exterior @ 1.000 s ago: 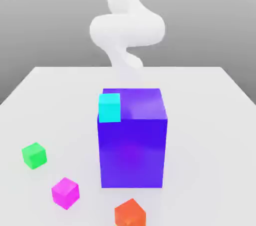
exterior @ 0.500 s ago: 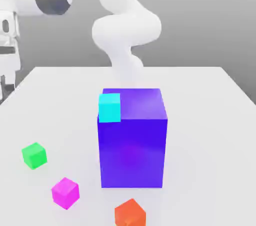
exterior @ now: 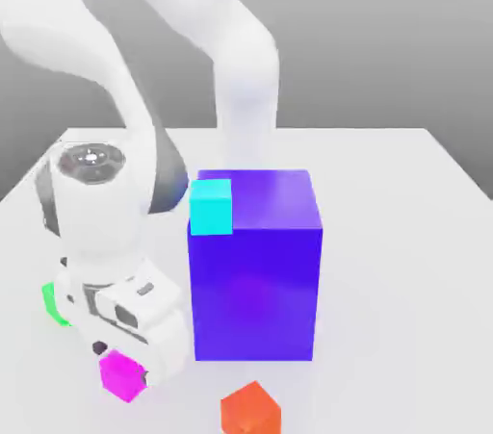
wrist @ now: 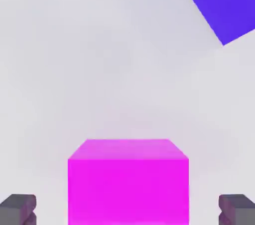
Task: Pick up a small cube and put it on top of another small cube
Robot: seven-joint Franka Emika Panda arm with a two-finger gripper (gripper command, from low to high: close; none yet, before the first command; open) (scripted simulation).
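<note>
Jaws apart astride the magenta cube [wrist: 128, 181].

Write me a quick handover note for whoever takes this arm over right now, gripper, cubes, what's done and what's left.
Gripper: down at the table, straddling the pink cube; in the hand view a gap shows between each finger and the cube, so no grip yet.
Pink cube: on the table, near the big blue block.
Green cube: on the table, partly hidden behind the arm in the exterior view.
Done: approach to the pink cube.
Left: close on it, lift, carry to the green cube, set it on top, release.
</note>
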